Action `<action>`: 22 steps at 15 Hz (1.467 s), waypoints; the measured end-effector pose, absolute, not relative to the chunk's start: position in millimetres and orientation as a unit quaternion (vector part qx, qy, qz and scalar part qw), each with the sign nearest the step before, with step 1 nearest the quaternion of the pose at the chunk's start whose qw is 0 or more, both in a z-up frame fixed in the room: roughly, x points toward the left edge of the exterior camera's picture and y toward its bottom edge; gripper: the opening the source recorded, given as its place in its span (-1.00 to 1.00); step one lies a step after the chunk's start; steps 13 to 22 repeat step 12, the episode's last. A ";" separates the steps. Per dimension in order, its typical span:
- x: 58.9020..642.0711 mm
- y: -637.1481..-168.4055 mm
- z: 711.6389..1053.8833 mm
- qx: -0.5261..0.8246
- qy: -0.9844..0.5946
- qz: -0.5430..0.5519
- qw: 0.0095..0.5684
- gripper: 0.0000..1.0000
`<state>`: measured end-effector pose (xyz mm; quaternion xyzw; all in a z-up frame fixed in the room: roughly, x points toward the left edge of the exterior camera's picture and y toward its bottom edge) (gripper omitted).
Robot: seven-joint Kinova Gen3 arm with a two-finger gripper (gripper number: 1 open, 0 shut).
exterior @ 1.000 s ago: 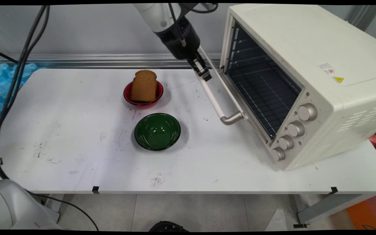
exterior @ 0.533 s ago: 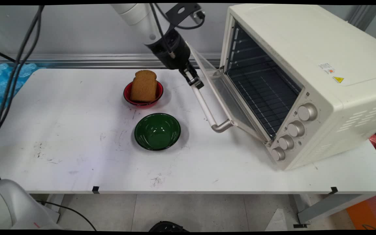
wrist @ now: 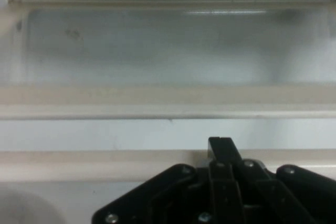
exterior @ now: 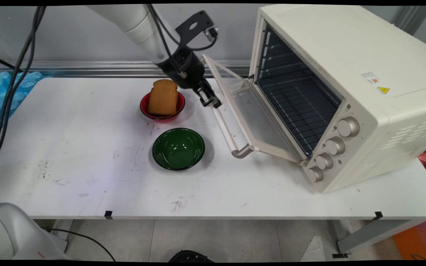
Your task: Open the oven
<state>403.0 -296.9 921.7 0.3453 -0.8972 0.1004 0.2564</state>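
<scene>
The gripper sits near the middle of the toaster oven's door handle, touching it; whether it is clamped on the bar I cannot tell. The glass door hangs partly open, tilted out over the desk. Just beside the gripper a bread slice leans in a red bowl; an empty green bowl stands nearer me. The white desk is scuffed, with a grey wall behind it
</scene>
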 end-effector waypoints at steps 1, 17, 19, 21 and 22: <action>406.5 -294.7 917.5 0.344 -0.897 0.102 0.256 -1.00; 438.8 -275.1 866.0 0.338 -0.897 0.118 0.261 -1.00; 438.8 -275.1 866.0 0.338 -0.897 0.118 0.261 -1.00; 438.8 -275.1 866.0 0.338 -0.897 0.118 0.261 -1.00; 438.8 -275.1 866.0 0.338 -0.897 0.118 0.261 -1.00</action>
